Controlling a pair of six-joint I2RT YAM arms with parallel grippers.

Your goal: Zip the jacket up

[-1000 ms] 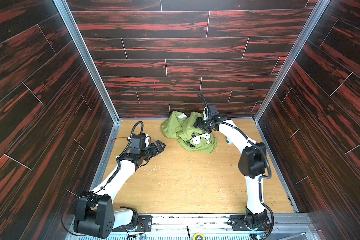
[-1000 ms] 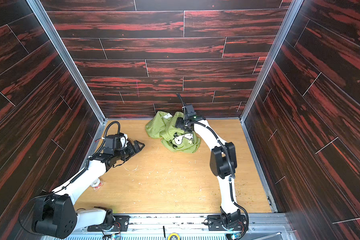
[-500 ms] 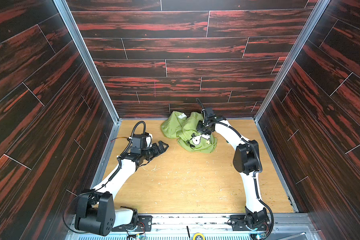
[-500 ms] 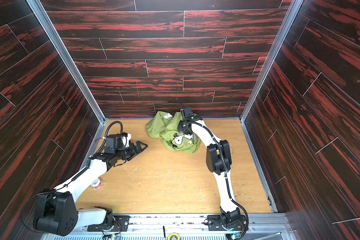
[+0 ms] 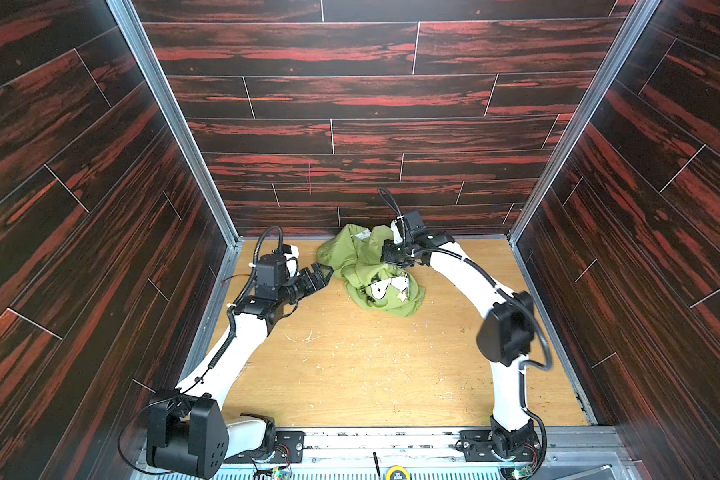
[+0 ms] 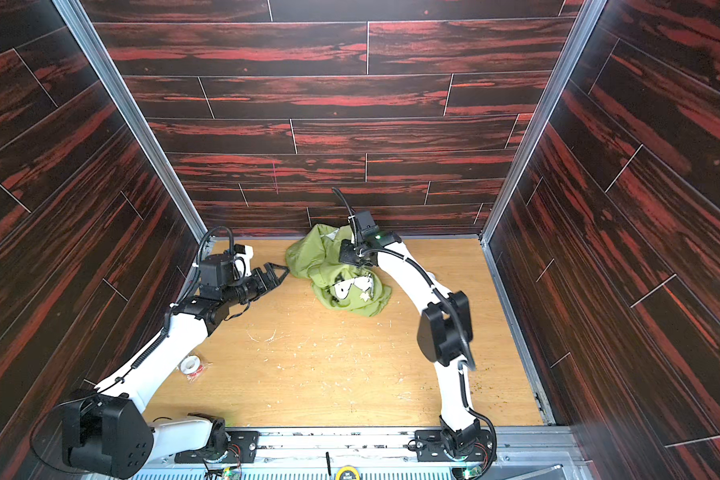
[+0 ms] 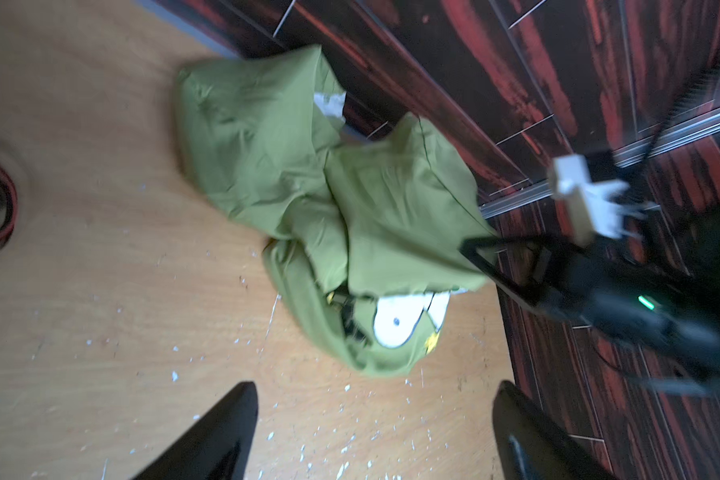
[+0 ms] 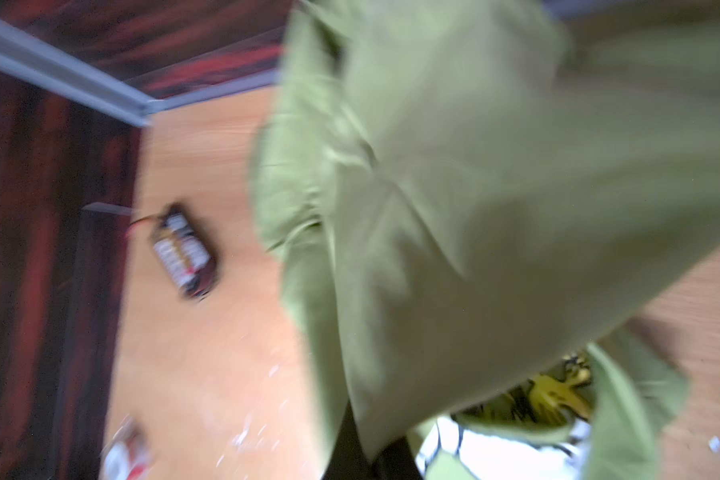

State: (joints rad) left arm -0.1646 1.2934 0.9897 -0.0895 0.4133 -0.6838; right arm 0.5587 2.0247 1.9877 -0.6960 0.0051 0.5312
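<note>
The jacket (image 5: 360, 259) lies crumpled on the worktop (image 5: 350, 365) in the upper centre of both top views, close to the back wall. The right gripper (image 7: 472, 249) has its fingers pinching a thin fold. The left gripper (image 5: 324, 274), fingers spread, hovers just beside the heap. A pull could drag the whole bundle, or the cloth may slip free, since little fabric seems caught.

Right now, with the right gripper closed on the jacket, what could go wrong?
1. The right gripper pinches a plain fold of the crumpled jacket. I can't make out the zipper, so pulling may just drag the whole bundle.
2. Fabric fills most of the right wrist view, so that side works nearly blind.
3. The jacket lies by the back wall, leaving little room to pull that way.
</note>
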